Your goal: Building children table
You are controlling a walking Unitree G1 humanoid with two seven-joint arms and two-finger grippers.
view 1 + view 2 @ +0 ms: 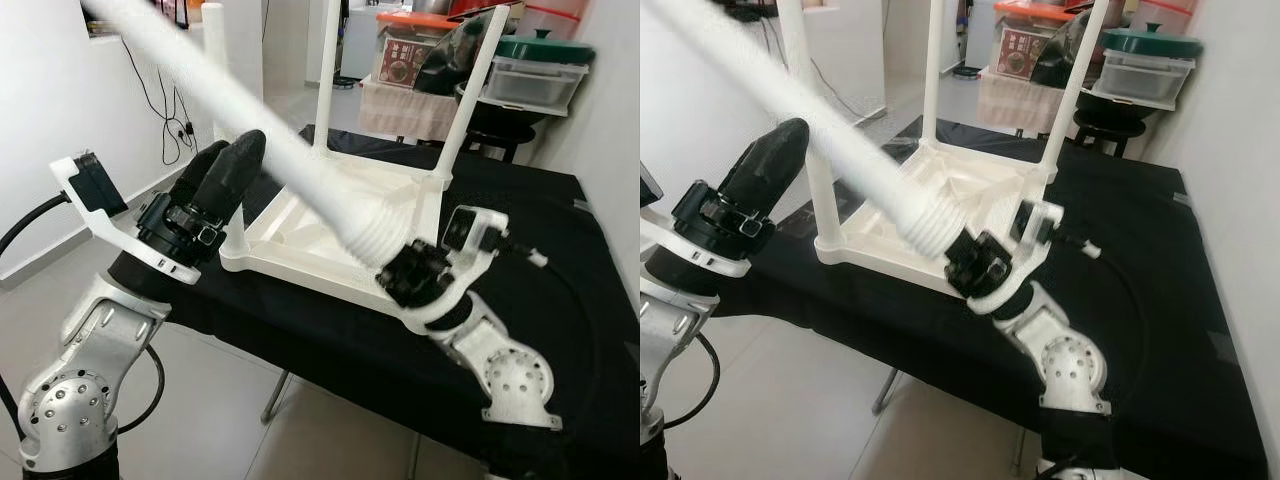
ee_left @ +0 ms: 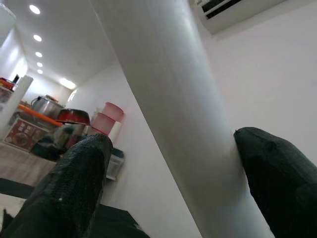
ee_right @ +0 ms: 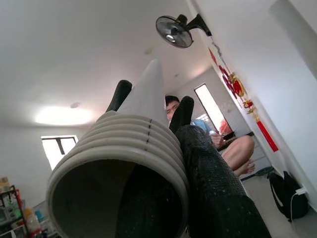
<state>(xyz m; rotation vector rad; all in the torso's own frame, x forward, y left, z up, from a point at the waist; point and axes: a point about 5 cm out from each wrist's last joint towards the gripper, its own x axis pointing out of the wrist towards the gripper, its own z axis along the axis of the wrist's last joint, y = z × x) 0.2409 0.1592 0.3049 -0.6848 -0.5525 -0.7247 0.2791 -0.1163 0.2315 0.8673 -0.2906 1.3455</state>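
Observation:
A white plastic children's table (image 1: 290, 235) lies upside down on the black-covered table (image 1: 560, 250), with three legs (image 1: 470, 90) standing up from its corners. My right gripper (image 1: 400, 272) is shut on a loose white table leg (image 1: 290, 160) right at its threaded end (image 1: 372, 235). That end hangs over the near right corner, and the leg slants up to the left. In the right wrist view the black fingers (image 3: 208, 168) clamp the leg's ribbed end (image 3: 124, 158). My left gripper (image 2: 173, 144) is open beside the leg's upper part, one finger (image 2: 277, 173) touching it.
Stacked plastic boxes and lidded pots (image 1: 540, 70) stand behind the table at the back right. A white wall with cables and a socket (image 1: 175, 125) runs on the left. Bare floor lies below the near edge. A person (image 3: 173, 105) sits across the room.

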